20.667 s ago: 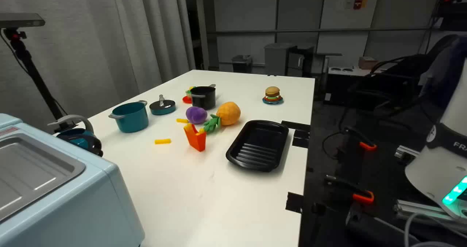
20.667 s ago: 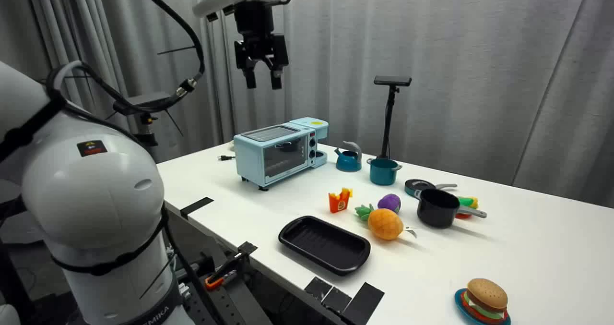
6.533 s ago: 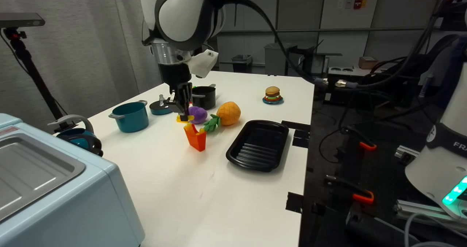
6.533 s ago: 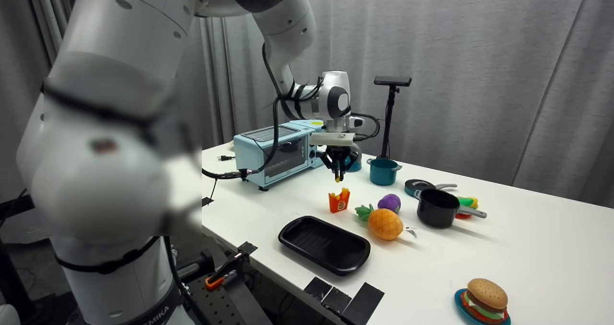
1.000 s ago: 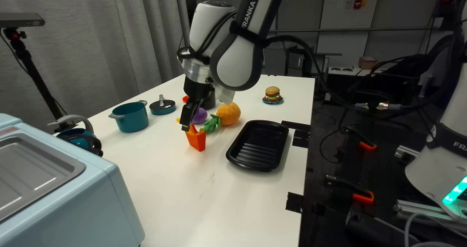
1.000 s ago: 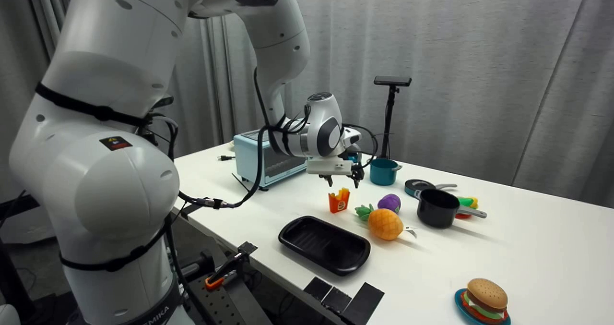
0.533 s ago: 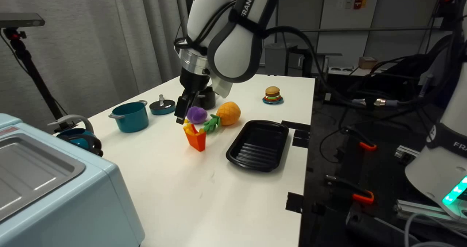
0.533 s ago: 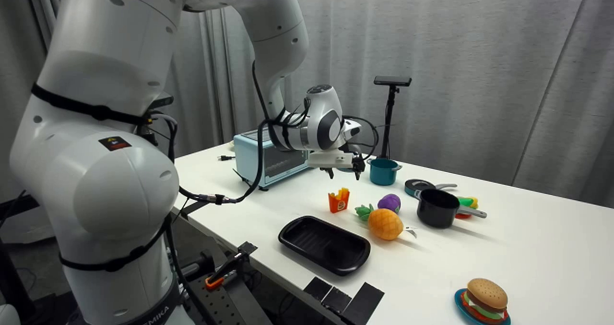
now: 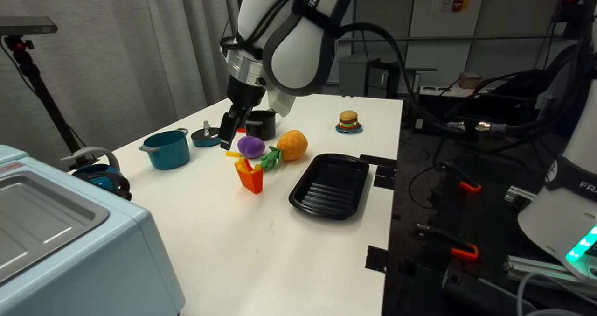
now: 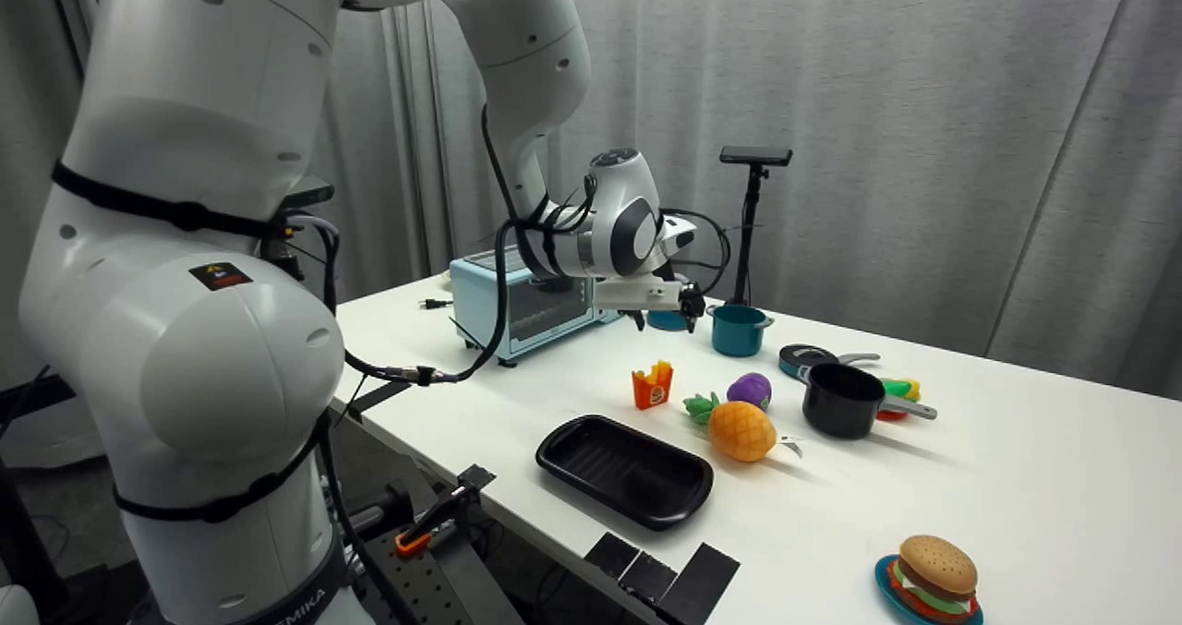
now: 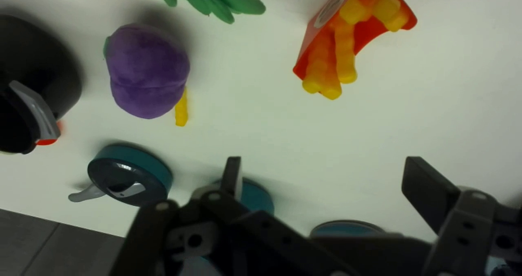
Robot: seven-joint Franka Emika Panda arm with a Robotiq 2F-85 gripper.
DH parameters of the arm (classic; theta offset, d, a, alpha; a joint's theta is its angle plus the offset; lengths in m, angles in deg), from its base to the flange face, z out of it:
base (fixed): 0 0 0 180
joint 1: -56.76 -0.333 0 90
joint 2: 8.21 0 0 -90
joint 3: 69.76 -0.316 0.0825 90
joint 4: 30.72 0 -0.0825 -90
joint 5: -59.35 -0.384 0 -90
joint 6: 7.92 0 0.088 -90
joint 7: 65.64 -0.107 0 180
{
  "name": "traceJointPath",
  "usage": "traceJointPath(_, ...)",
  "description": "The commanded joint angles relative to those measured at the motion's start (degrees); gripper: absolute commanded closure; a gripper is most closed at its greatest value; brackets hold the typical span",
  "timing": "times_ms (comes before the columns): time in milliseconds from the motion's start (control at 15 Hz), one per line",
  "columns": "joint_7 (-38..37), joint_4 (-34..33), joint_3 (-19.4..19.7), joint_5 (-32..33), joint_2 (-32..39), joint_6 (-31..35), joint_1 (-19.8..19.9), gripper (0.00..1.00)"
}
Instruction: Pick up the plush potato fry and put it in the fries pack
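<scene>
The fries pack (image 9: 252, 180), a small red-orange carton, stands upright on the white table in both exterior views (image 10: 650, 390). In the wrist view the pack (image 11: 367, 34) holds several yellow fries, one leaning out over its rim. A loose yellow plush fry (image 9: 233, 154) lies on the table beside the purple plush; in the wrist view this fry (image 11: 181, 109) is partly covered by the purple plush. My gripper (image 11: 323, 162) is open and empty, fingers wide apart. In both exterior views the gripper (image 10: 665, 326) hangs above the table, behind and above the pack (image 9: 225, 144).
The purple plush (image 11: 147, 70) and orange pineapple plush (image 10: 741, 431) lie near the pack. A black grill pan (image 10: 624, 473), black pot (image 10: 842, 399), teal pot (image 10: 738, 330), lid (image 9: 208, 137), light-blue toaster oven (image 10: 489, 306) and toy burger (image 10: 938, 565) also stand on the table.
A loose fry lying left of the pack has left the table; 6.5 s ago a fry was in the gripper. The gripper has since opened. Over the last second it has risen away from the pack.
</scene>
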Motion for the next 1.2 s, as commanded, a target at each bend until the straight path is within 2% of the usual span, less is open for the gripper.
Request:
traceJointPath(0, -0.62, 2.77, -0.33, -0.58, -2.96, 0.54, 0.35, 0.0)
traceJointPath(133, -0.58, 3.59, -0.31, -0.47, -3.68, 0.25, 0.34, 0.0)
traceJointPath(200, -0.21, 1.11, 0.01, -0.01, -1.16, 0.0, 0.0, 0.0)
traceJointPath(1133, -0.21, 1.19, 0.01, 0.02, -0.96, 0.0, -0.01, 0.0)
